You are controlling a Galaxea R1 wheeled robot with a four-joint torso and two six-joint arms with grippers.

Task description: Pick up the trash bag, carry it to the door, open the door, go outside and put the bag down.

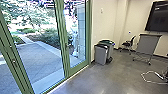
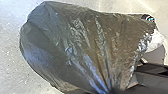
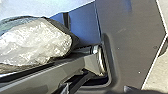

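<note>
floor (image 1: 85,80): free stretch | green door frame (image 1: 65,50): uprights obstruct | bins (image 1: 101,56): block beside wall (image 1: 107,25)

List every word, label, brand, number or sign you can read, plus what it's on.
No readable text anywhere.
Dark screen: faint pale marks, too small to read; can't say they're lettering.
Trash bag: creases and glints, no lettering I can make out.
Gray bins: no label I can make out.
Green-framed door: no sign I can make out.
</note>
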